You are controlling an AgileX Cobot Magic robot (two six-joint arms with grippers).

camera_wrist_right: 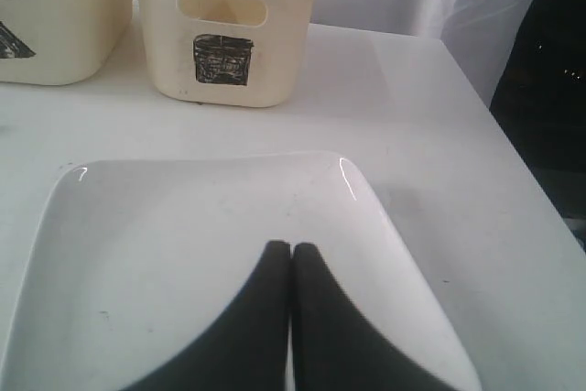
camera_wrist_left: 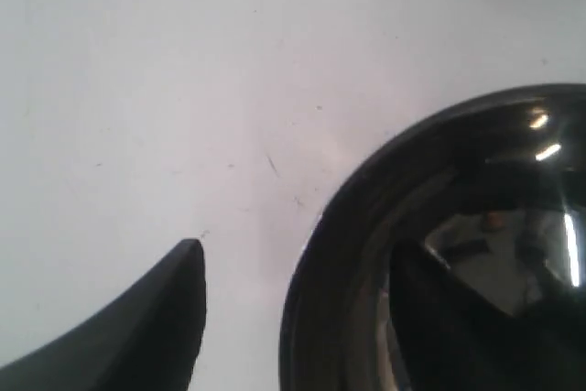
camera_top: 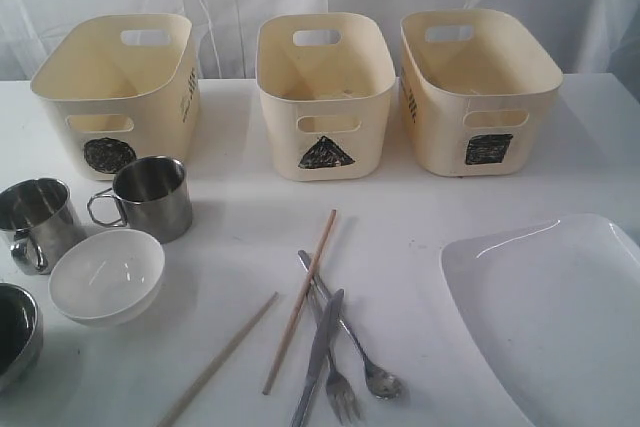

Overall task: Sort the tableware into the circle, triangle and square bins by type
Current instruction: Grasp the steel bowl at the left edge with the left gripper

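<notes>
The sorting seems to be at its very beginning. The circle bin, the triangle bin and the square bin stand in a row across the upper part of the exterior view. As far as their insides show, they hold nothing.

I judge that the step in hand is the first pick, and its object is the steel bowl. This bowl sits at the lower left edge of the exterior view, just left of the white bowl, and it fills the lower right of the left wrist view.

The left gripper has its jaws spread wide and grips nothing. Its one clear finger is at the lower left of that view, with bare table between it and the rim. The right gripper has its fingers pressed together on nothing, over the white plate. It does not touch the plate.

The next move probably needs one finger inside the bowl wall and one outside, then a firm closing before lifting. Which bin takes bowls I cannot read from the marks.

The steel bowl is polished and dark inside, with small bright reflections and a thin round rim. It will likely be slippery.
</notes>
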